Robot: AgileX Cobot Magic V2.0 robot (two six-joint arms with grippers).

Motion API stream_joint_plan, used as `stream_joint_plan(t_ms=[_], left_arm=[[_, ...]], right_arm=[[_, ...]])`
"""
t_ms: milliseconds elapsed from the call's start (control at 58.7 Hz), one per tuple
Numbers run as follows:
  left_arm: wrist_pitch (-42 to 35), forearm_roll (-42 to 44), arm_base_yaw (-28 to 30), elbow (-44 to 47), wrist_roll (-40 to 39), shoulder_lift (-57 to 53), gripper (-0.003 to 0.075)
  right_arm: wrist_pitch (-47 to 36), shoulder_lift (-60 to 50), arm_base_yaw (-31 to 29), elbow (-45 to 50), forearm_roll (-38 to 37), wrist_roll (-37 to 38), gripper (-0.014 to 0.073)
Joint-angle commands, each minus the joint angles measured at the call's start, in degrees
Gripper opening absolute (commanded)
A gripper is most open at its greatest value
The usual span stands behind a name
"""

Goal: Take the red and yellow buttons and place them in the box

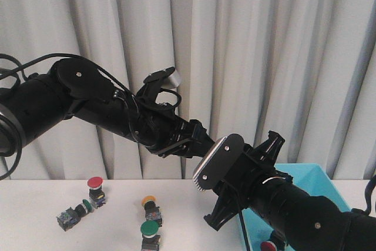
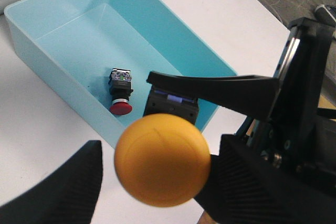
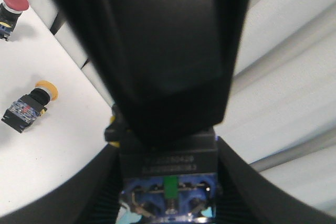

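Above the white table [image 1: 35, 204] my two arms meet in mid-air beside the turquoise box [image 2: 63, 40], which sits at the table's right end. Both pincers are at one yellow button [image 2: 161, 159]: my left pincer [image 2: 152, 182] has its fingers open either side of the domed cap, while my right pincer [image 3: 168, 203] is clenched on the button's dark body. Inside the box lies a red button [image 2: 120, 92] on its side. On the table to the left wait another red button [image 1: 96, 189], a yellow button [image 1: 151, 207] and two green buttons [image 1: 150, 233].
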Motion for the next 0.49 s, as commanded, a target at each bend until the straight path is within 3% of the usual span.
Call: stream_joint_plan(t_ms=[0, 477], left_arm=[[-1.28, -3.13, -0.29, -1.91, 0.01, -3.15, 0.0470], [-0.39, -2.97, -0.29, -1.91, 0.56, -3.15, 0.0512]], right_arm=[[-3.54, -2.10, -0.05, -1.94, -0.92, 0.16, 0.0151], [-3.71, -2.10, -0.10, -1.94, -0.92, 0.16, 0.0151]])
